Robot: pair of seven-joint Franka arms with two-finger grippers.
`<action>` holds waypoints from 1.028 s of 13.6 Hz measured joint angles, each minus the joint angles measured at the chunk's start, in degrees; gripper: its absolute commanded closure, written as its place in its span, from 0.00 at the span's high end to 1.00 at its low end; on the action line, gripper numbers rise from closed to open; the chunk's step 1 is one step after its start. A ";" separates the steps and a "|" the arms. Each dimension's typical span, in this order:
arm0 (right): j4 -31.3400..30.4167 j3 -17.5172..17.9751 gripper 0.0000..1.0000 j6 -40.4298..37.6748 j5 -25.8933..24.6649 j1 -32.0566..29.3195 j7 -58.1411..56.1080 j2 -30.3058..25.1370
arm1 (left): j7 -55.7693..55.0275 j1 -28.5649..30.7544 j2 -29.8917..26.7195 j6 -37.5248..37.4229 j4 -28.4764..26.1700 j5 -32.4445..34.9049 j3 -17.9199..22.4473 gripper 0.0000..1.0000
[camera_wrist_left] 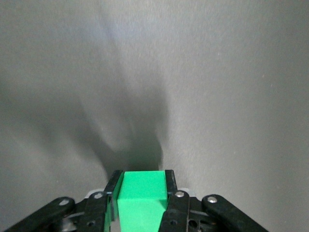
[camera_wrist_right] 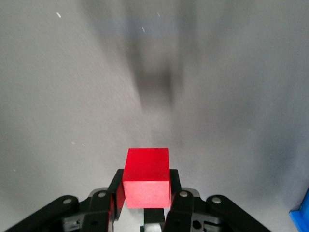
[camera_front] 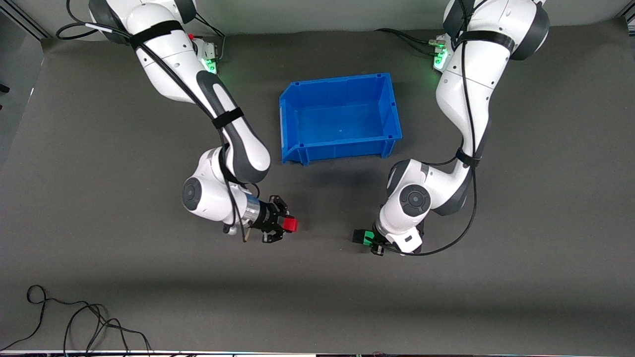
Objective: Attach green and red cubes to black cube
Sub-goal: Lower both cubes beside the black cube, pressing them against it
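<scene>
Front view: right gripper [camera_front: 284, 225] clamps a small bright red solid cube [camera_front: 290, 225], plain matte faces, sharp edges, no markings. Cube sits right between the fingertips, sticking out past them, over bare grey mat of the bench [camera_front: 317, 297]. Left gripper [camera_front: 365, 239] is shut on a small bright green solid cube [camera_front: 367, 239] of the same size; in this view a dark black block [camera_front: 358, 236] shows touching the green cube's outer face, at the gripper's tip, too small to tell more. Both cubes have equal sides, so no long axis; each sits square to its gripper's fingers, flat faces pressed by the pads. The two grippers point toward each other, well apart, red and green facing across the gap.

Right wrist view: red cube [camera_wrist_right: 146, 178] between black fingers [camera_wrist_right: 114, 193], front face and top face visible, level, not tilted. Left wrist view: green cube [camera_wrist_left: 140, 200] pinched between fingers [camera_wrist_left: 170, 193], top face showing.

Blue open plastic bin [camera_front: 297, 106] rests on bench between the arms.
</scene>
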 measured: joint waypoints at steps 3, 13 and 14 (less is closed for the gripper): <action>3.21 0.02 0.00 0.90 0.00 1.76 2.50 2.05 | -0.68 -1.50 0.00 -0.02 0.02 -0.04 -0.02 0.00; 12.60 0.10 0.01 6.09 0.00 5.88 7.23 11.97 | -5.58 -2.35 -0.05 -0.23 1.28 -3.74 -0.74 0.00; 12.67 0.12 0.01 6.09 0.00 6.08 7.23 12.03 | -6.46 -2.35 -0.05 -0.23 1.27 -3.75 -0.75 0.00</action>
